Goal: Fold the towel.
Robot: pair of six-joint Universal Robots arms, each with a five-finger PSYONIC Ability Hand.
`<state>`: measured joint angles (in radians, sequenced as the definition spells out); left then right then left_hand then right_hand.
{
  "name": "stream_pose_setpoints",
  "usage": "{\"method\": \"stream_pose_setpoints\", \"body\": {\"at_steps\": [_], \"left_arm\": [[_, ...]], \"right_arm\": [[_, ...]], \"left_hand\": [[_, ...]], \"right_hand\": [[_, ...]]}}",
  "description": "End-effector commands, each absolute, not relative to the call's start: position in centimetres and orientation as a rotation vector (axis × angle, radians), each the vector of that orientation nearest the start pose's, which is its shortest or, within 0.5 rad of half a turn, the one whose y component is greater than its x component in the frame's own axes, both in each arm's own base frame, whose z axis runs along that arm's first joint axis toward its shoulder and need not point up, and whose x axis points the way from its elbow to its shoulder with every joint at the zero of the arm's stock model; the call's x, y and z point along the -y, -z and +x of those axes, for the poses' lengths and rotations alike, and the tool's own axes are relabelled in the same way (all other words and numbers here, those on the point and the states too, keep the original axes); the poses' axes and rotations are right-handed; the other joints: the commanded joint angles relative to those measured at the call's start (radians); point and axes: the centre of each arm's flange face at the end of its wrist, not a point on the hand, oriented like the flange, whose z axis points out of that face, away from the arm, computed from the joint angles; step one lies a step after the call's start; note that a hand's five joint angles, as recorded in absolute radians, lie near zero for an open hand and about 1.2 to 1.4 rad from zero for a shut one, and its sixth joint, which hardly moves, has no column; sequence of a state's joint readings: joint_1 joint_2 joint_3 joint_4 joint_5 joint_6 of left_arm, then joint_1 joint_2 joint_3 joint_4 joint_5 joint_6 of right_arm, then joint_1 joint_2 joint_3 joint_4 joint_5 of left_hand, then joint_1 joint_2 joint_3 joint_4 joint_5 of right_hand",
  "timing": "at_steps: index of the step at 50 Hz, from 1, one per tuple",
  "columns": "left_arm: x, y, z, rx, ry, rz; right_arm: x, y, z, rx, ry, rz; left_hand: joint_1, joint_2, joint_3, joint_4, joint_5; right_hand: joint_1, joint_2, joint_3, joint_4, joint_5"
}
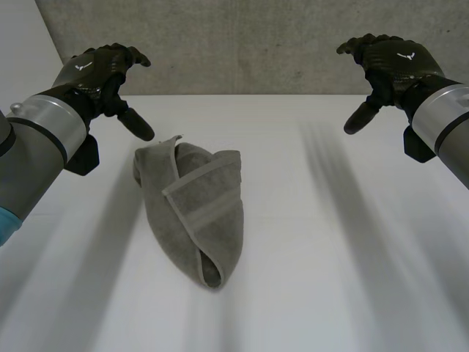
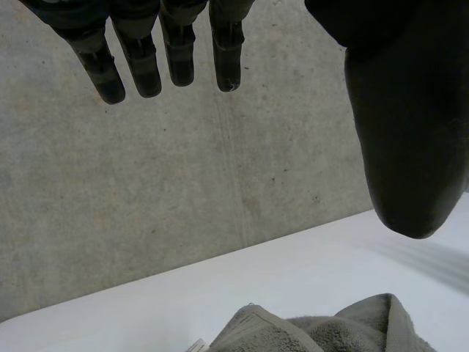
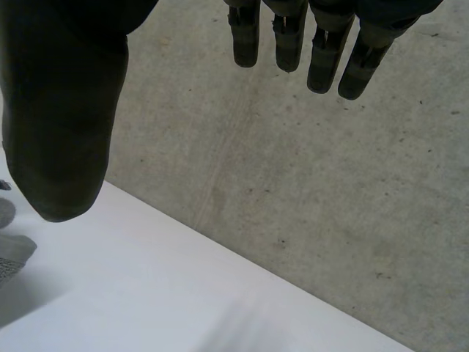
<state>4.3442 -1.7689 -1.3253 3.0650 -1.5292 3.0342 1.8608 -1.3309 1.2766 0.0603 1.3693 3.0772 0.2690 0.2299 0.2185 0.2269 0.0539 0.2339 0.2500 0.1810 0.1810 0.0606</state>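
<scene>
A grey-green towel [image 1: 194, 209] lies crumpled and loosely folded on the white table [image 1: 308, 279], left of the middle, with a hemmed band across its top. My left hand [image 1: 102, 73] hovers above the table's far left, just beyond the towel's far end, open and holding nothing. My right hand [image 1: 388, 66] hovers at the far right, well clear of the towel, also open and empty. In the left wrist view the straight fingers [image 2: 139, 59] and the thumb [image 2: 407, 132] stand apart above the towel's edge [image 2: 330, 330]. The right wrist view shows spread fingers [image 3: 293, 37] and thumb [image 3: 62, 132].
A rough grey concrete wall [image 1: 249, 44] rises behind the table's far edge. A sliver of towel [image 3: 9, 249] lies beside my right thumb in the right wrist view.
</scene>
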Motion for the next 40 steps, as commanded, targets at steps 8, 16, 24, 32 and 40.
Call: {"method": "stream_pose_setpoints", "body": {"at_steps": [8,16,24,32,40], "left_arm": [[28.5,-27.9,-27.9,-2.351,2.341,1.079],[30.7,-23.7,-27.6,-2.195,2.150,1.359],[32.6,-20.9,-28.0,-2.112,2.065,1.451],[34.3,-18.5,-28.4,-2.113,2.014,1.476],[34.9,-16.6,-27.8,-2.170,1.918,1.393]], "right_arm": [[26.9,-28.0,29.7,-1.695,1.899,-1.266],[24.2,-23.7,34.2,-1.544,1.754,-1.521],[23.2,-21.4,37.4,-1.431,1.743,-1.665],[24.4,-18.7,39.6,-1.477,1.755,-1.698],[24.3,-14.3,41.5,-1.502,1.676,-1.720]], "left_hand": [[-0.094,-0.055,-0.044,-0.052,-0.053],[-0.094,-0.055,-0.044,-0.052,-0.053],[-0.094,-0.055,-0.044,-0.052,-0.053],[-0.094,-0.055,-0.044,-0.052,-0.053],[0.056,0.095,-0.044,-0.052,0.096]], "right_hand": [[-0.059,-0.075,-0.007,-0.006,-0.061],[-0.059,-0.075,-0.007,-0.006,-0.061],[-0.059,-0.075,-0.007,-0.006,-0.061],[-0.059,-0.075,-0.007,-0.006,-0.061],[-0.059,-0.075,-0.007,-0.006,-0.061]]}}
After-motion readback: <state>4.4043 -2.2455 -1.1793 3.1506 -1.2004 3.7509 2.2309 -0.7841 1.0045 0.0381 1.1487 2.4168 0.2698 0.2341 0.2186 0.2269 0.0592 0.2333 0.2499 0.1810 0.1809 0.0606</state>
